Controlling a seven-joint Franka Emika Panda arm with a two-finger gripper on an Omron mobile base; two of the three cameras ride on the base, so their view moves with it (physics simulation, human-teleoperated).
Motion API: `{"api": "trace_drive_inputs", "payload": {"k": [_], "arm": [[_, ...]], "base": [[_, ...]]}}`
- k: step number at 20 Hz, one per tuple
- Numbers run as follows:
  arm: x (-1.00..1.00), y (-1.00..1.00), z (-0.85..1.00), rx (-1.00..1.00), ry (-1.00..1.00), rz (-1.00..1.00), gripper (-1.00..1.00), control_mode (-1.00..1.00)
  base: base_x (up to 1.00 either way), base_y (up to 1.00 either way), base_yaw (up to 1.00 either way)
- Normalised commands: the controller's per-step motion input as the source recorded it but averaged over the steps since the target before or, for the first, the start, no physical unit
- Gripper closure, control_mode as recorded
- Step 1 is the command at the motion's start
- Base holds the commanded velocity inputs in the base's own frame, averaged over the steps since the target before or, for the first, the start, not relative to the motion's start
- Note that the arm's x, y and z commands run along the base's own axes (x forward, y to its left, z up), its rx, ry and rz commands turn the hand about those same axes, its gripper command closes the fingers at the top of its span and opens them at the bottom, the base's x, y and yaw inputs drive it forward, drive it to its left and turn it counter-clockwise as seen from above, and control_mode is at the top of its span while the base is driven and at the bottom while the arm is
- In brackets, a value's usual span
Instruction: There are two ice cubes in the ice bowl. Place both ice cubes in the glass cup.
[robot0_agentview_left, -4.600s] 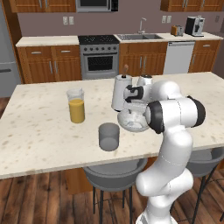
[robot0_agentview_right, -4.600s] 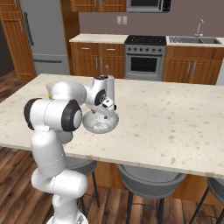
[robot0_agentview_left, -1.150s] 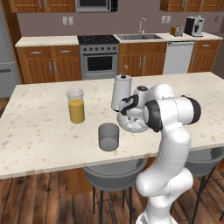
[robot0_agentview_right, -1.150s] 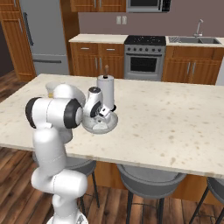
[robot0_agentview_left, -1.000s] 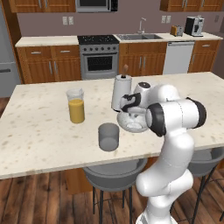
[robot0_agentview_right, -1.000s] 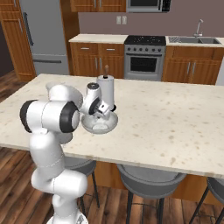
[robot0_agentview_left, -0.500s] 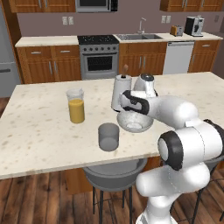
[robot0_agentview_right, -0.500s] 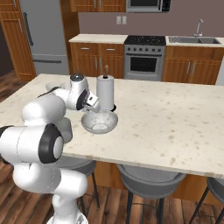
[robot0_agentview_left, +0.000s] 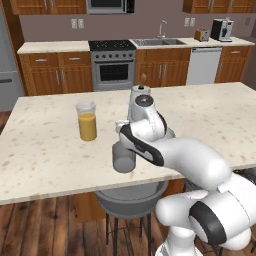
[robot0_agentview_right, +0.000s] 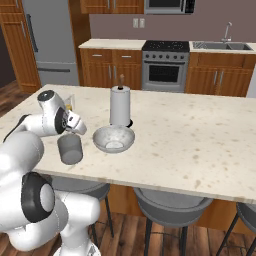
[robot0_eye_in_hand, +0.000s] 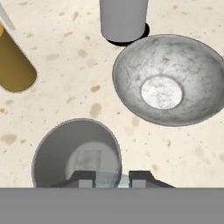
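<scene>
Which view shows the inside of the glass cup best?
The hand view: it looks straight down into the glass cup beneath the gripper. The base views show just its side, partly hidden by the arm on the left.

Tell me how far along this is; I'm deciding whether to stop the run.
Done: the ice bowl looks empty, and a faint pale square, likely one cube, lies in the glass cup. In hand: the pincer is shut on the second ice cube above the cup's rim. Left: release it.

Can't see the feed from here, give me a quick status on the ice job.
Gripper shut on an ice cube, above the glass cup. One cube already in the cup. Ice bowl looks empty. Nothing blocking the drop.
</scene>
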Motion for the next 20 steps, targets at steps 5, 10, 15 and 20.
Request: {"api": "trace_drive_inputs", "payload": {"k": [5,10,15,20], "arm": [[-0.06,0.49,0.3,-0.01,0.01,0.01,1.0,-1.0],[0.04,0.02,0.02,0.03,0.01,0.0,1.0,-1.0],[0.36,0.0,0.0,0.2,0.17,0.0,1.0,-1.0],[0.03,0.07,-0.03,-0.01,0.0,0.0,1.0,-1.0]], "base": [[0.0,0.0,0.0],[0.0,0.0,0.0],[0.0,0.0,0.0],[0.0,0.0,0.0]]}}
